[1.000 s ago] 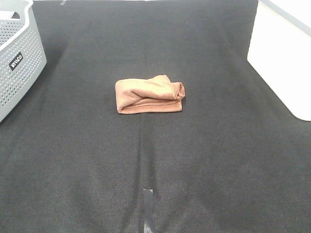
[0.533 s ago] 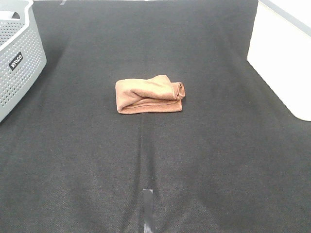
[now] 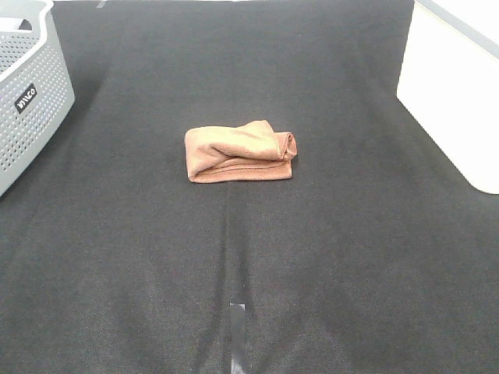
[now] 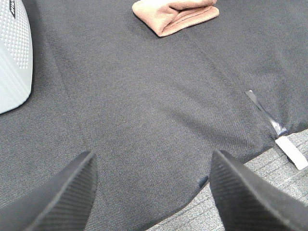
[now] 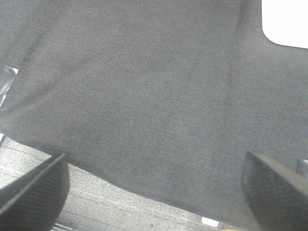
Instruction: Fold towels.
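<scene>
The towel [image 3: 240,151] sits folded into a compact reddish-brown bundle near the middle of the counter [image 3: 327,257], which is covered in black cloth. Its long side runs left to right in the high view, with a rounded fold at the right end and layered edges showing along the near side. Nothing is touching it.

Over on the far left stands a grey perforated basket [image 3: 30,93] with a small dark label on its wall, well apart from the towel. On the far right is a white bin [image 3: 452,93], also well clear. A strip of tape [image 3: 238,335] lies on the cloth at the near edge, in line with the towel.

Neither arm shows in the high view. From the left wrist, the left end effector [image 4: 153,192] hangs above the near edge of the counter with its 2 dark, ribbed fingers [image 4: 65,197] partly open, nothing between them but bare cloth. The towel [image 4: 175,15] is far ahead of it, the basket [image 4: 14,57] off to one side, and the tape [image 4: 265,115] lies toward the other side near the cloth's edge.

From the right wrist, the right end effector [image 5: 156,195] is spread fully wide, fingers [image 5: 36,190] at the 2 sides of the picture, holding nothing. Below it is black cloth and its near edge, with a corner of the white bin [image 5: 286,21] beyond. The towel does not show in this view.
</scene>
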